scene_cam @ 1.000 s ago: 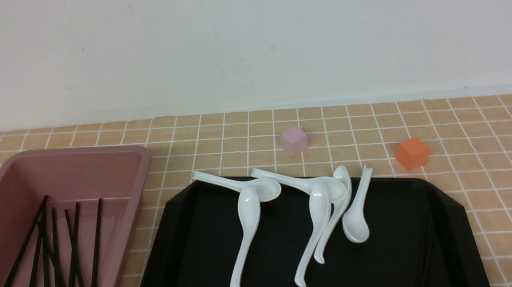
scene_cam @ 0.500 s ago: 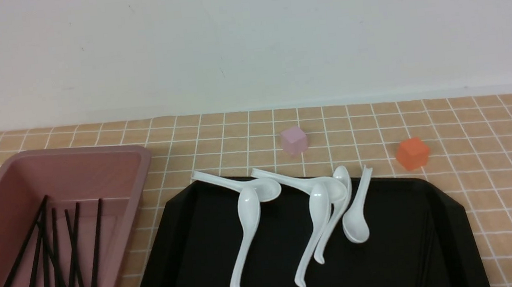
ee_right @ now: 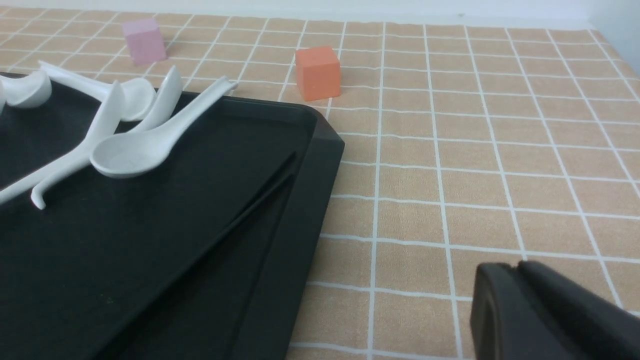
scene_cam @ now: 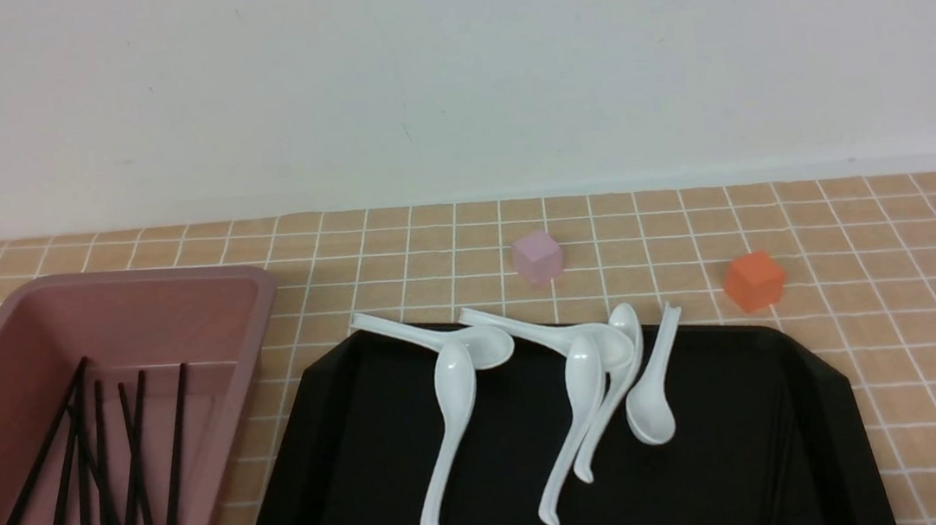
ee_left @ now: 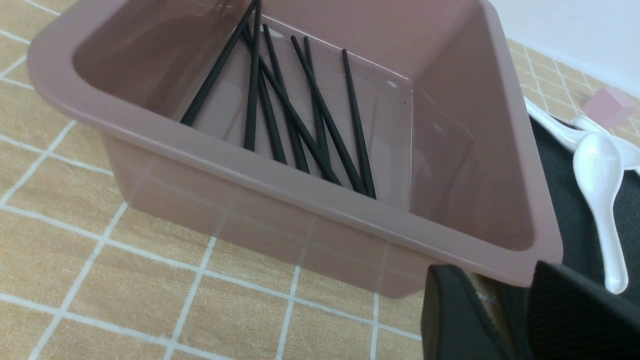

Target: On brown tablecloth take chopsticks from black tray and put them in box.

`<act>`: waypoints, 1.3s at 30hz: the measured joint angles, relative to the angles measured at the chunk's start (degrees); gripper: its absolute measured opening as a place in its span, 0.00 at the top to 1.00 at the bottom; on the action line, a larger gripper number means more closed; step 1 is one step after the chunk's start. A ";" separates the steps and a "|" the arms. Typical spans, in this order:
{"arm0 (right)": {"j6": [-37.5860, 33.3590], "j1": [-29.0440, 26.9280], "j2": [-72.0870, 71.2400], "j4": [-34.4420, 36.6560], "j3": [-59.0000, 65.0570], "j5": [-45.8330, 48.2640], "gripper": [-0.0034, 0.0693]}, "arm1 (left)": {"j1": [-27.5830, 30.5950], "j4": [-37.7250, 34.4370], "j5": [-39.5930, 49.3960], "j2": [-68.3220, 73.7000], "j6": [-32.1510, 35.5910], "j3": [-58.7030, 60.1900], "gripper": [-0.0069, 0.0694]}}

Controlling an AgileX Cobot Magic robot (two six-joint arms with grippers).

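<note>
You have the pink box (scene_cam: 174, 280) at the far left, and a bundle of black chopsticks (scene_cam: 100, 484) lies inside it, gold-banded ends toward the robot, several crossing one another. That share of the work counts as done.

Your left tool (ee_left: 515, 320) hangs just outside the box's near corner. Its fingers are spread, with nothing between them.

To the right of the box, separated from it by a narrow strip of cloth, sits the black tray (scene_cam: 352, 483). Six white spoons (scene_cam: 450, 421) sprawl across its far half, and some handles rest on or overhang the far rim. A small pink cube (scene_cam: 538, 257) stands on the cloth just beyond that rim.

Along the tray's right-hand wall the right wrist view shows what looks like two dark sticks (ee_right: 240, 212) lying close together. Black on black, they are hard to make out, and I cannot see their gold bands. If they are chopsticks, they are what is left to move, so I judge the task mostly complete.

Their far ends lie close to the raised rim, which leaves little room for a finger on that side. The near half of the tray is bare, so approach from the inner side. An orange cube (scene_cam: 754, 280) stands off the tray's far right corner, well apart from the sticks.

Your right tool (ee_right: 520, 300) hovers over the brown tablecloth (scene_cam: 918, 319) near the tray's right edge. Its fingers lie close together where they show, holding nothing visible, but the tips are out of the picture and I cannot tell whether they meet. The counter to the right is open.
</note>
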 joint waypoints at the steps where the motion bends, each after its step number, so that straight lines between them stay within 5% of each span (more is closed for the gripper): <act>1: 0.00 0.00 0.00 0.00 0.00 0.00 0.86 | 0.00 0.00 0.00 0.00 0.00 0.00 0.60; 39: 0.00 0.00 0.00 0.00 0.00 0.00 0.80 | 0.00 0.00 0.00 0.00 0.00 0.00 0.60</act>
